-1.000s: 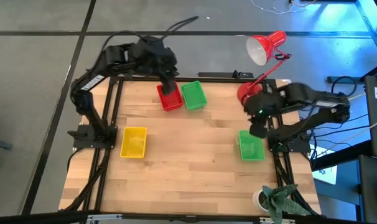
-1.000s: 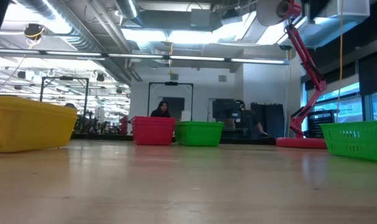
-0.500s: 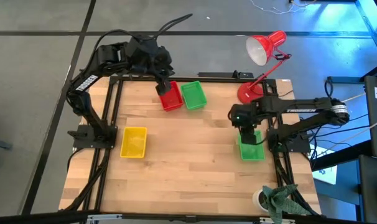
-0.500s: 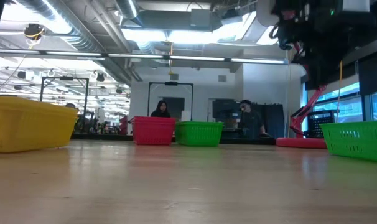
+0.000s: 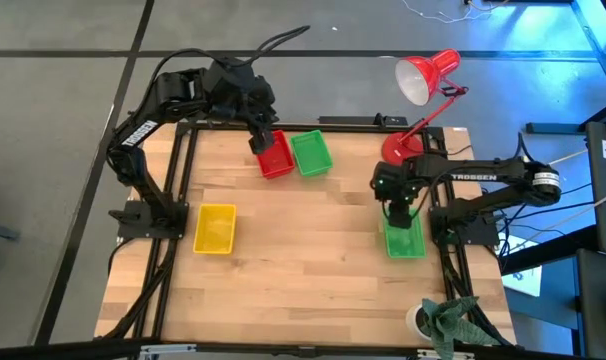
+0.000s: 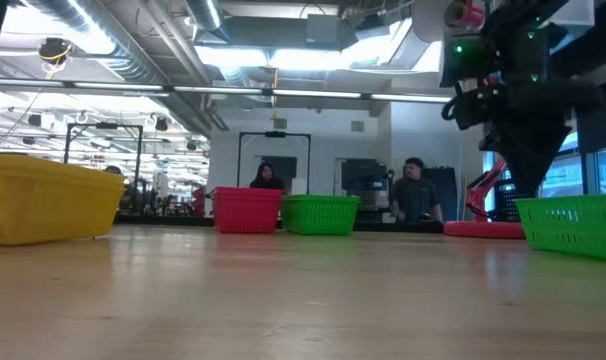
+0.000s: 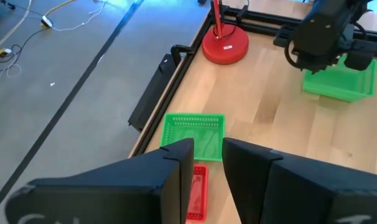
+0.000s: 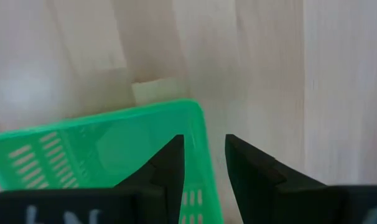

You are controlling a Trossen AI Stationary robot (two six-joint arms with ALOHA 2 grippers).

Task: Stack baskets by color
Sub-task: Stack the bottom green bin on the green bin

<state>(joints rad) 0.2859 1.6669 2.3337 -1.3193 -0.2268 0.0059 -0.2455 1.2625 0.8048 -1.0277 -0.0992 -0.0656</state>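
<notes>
Alignment looks decent from here: my right gripper point(image 5: 399, 212) hangs fingers apart straight over the far short wall of the near green basket point(image 5: 404, 238), rim sitting between them in the wrist view. Basket's long axis runs toward me. Left gripper point(image 5: 264, 141) hovers parted over the red basket point(image 5: 274, 158).
</notes>
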